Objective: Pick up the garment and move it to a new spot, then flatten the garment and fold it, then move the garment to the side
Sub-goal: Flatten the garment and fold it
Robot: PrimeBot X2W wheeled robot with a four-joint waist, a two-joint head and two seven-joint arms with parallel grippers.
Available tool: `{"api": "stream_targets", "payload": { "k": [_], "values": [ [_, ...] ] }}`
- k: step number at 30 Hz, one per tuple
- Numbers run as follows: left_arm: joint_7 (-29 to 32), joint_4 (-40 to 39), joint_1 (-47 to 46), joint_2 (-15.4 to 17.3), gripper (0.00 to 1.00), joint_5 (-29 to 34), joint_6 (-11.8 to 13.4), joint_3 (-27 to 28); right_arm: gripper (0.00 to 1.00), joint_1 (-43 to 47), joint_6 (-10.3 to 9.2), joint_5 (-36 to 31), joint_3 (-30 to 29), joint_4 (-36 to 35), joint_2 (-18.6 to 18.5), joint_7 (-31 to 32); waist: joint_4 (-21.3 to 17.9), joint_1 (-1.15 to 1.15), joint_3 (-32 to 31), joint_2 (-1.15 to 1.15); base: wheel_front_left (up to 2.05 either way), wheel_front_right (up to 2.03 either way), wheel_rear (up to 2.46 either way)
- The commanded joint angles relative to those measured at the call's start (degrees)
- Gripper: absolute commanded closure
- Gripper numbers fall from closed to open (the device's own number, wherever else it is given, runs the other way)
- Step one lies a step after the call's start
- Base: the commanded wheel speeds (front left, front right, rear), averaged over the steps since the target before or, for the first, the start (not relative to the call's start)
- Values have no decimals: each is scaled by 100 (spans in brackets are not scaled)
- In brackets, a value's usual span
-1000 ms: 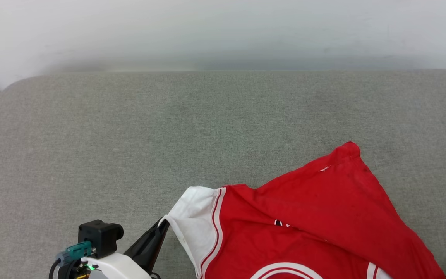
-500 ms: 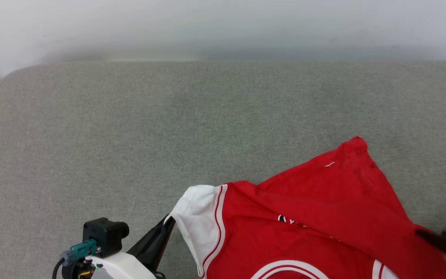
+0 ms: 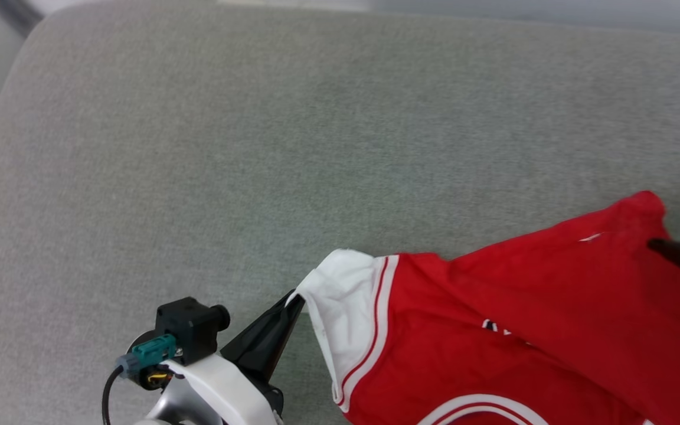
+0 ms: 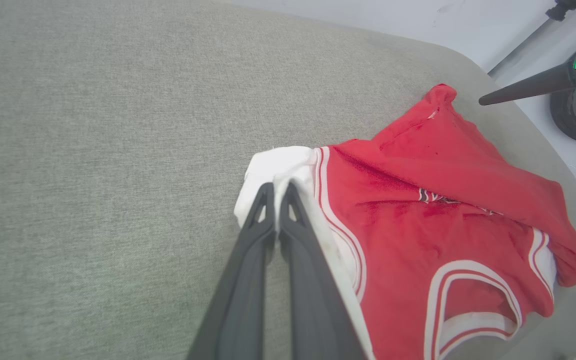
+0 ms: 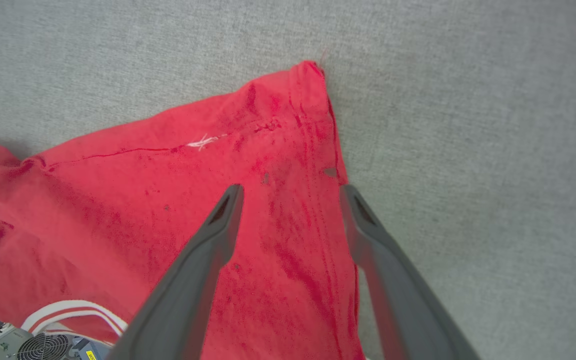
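Note:
The garment (image 3: 523, 307), a red jersey with white striped sleeves, lies crumpled on the grey cushion at the lower right. My left gripper (image 3: 296, 298) is shut on the edge of its white sleeve (image 3: 346, 289); the left wrist view shows the fingers (image 4: 275, 187) pinched on that white cloth, with the garment (image 4: 418, 200) spreading to their right. My right gripper (image 5: 290, 187) stands open just above the garment's (image 5: 168, 200) far red corner, one finger over the cloth and one at its edge. One dark finger of the right gripper (image 3: 670, 251) shows at the right edge.
The grey cushion (image 3: 257, 147) stretches wide to the left and back, with a rounded corner at the top left. Its right edge (image 4: 533, 130) runs close to the garment. Part of the robot's base with a fan (image 5: 43, 345) shows below the cloth.
The head camera has tilted down and shifted. The right gripper has come in from the right over the garment's red corner and opened. The left gripper still holds the white sleeve.

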Motion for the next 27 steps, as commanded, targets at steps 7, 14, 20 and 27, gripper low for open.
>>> {"api": "stream_targets", "payload": {
  "k": [7, 14, 20, 27],
  "values": [
    [17, -20, -346, -199, 100, 100, -99, -157, 0, -519, -2, -580, 198, 878, -233, -11, 647, -1, 706, 0, 0, 0, 0],
    [-32, 61, -441, -317, 100, 23, -190, -179, 0, -258, -1, -576, 548, 1352, -334, -53, 785, -1, 823, 0, 0, 0, 0],
    [-63, 122, -449, -271, 100, 30, -209, -178, 100, 30, -2, -493, 580, 1543, -407, 10, 832, -1, 768, 0, 0, 0, 0],
    [-87, 180, -355, -224, 100, 6, -183, -158, 100, -19, -2, -536, 480, 1602, -382, -308, 761, -1, 522, 0, 0, 0, 0]
  ]
}}
